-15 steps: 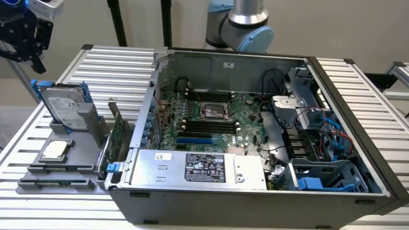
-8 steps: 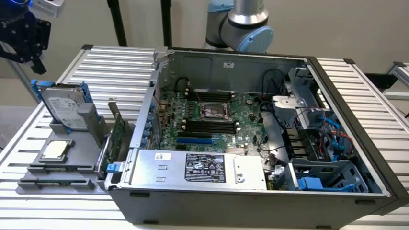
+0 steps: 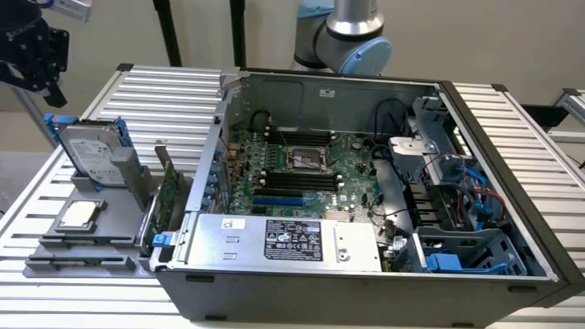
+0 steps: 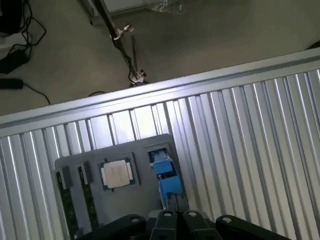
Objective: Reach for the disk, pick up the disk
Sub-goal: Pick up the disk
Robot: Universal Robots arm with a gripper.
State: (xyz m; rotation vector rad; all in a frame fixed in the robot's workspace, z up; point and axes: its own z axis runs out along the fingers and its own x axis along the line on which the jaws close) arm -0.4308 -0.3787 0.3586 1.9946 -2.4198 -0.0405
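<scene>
The disk (image 3: 92,154) stands on edge in a grey holder (image 3: 87,184) at the exterior view's left. It is a silver-grey drive with a white label in a bright blue carrier. In the wrist view the disk (image 4: 165,175) appears edge-on from above as a blue strip. My black gripper (image 3: 37,79) hangs in the air above the disk and a little further to the exterior view's left, well apart from it. In the wrist view, parts of the gripper (image 4: 177,220) sit just over the disk's near end.
An open computer case (image 3: 366,274) with motherboard (image 3: 302,164) and a silver power supply (image 3: 274,240) stands beside the holder. A square chip (image 3: 78,214) (image 4: 116,174) lies on the grey tray by the disk. The ribbed metal table (image 4: 250,150) ends at an edge, with floor cables (image 4: 20,55) beyond.
</scene>
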